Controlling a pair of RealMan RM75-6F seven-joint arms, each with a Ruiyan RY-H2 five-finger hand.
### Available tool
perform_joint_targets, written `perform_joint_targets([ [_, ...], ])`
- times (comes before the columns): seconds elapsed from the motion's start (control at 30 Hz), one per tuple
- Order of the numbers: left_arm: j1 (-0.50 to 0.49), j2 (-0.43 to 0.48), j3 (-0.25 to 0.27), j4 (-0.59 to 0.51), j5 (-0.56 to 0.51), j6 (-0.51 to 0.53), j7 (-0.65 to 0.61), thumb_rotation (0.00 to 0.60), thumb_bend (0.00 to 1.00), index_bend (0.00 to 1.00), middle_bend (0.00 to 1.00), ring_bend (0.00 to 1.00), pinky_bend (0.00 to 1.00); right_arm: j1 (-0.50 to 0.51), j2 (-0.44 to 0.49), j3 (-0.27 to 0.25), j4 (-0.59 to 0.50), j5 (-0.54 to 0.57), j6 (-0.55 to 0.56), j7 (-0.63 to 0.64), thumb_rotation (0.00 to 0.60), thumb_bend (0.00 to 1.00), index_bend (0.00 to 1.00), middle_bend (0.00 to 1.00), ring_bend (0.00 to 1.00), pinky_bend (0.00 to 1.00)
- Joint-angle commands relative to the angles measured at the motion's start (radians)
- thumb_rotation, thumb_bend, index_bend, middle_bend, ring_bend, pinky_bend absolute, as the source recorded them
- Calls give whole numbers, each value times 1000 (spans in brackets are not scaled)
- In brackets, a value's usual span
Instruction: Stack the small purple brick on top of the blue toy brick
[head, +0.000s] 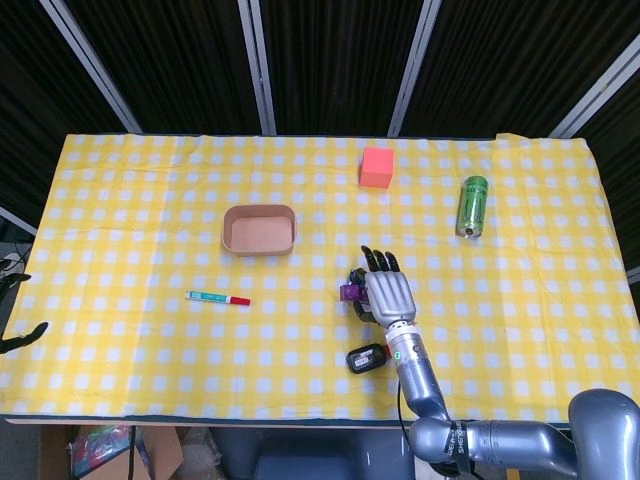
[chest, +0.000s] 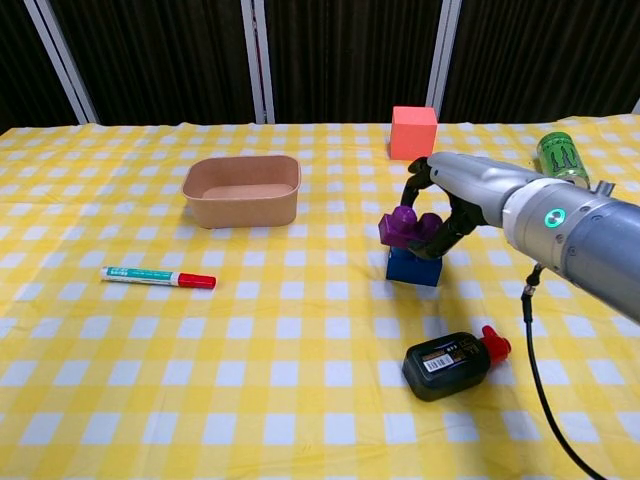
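Observation:
My right hand pinches the small purple brick and holds it right over the blue toy brick. In the chest view the purple brick sits against the blue brick's top, shifted a little to its left side. The head view hides the blue brick almost wholly behind my hand. Only fingertips of my left hand show, at the left edge of the head view.
A tan bowl stands at the back left, a marker pen lies left of centre. A black bottle with a red cap lies in front of the bricks. An orange cube and a green can lying on its side are further back.

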Motion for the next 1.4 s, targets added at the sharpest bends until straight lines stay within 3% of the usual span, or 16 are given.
perform_joint_targets([
  [0.03,0,1,-1,2,-2,-1,-5,600,210,261,88,0,47,11,-15,7,10,10,1,-16,600,513,596,1,0,0],
  [0.5,2,6,-2,7,-6,-4,-18,600,210,261,88,0,47,35,-43,17,71,48,-27,-39,600,514,596,1,0,0],
  [1.4,9,10,-1,-3,-15,5,6,600,210,262,88,0,47,4,17,10,91,42,-67,23,600,514,599,1,0,0],
])
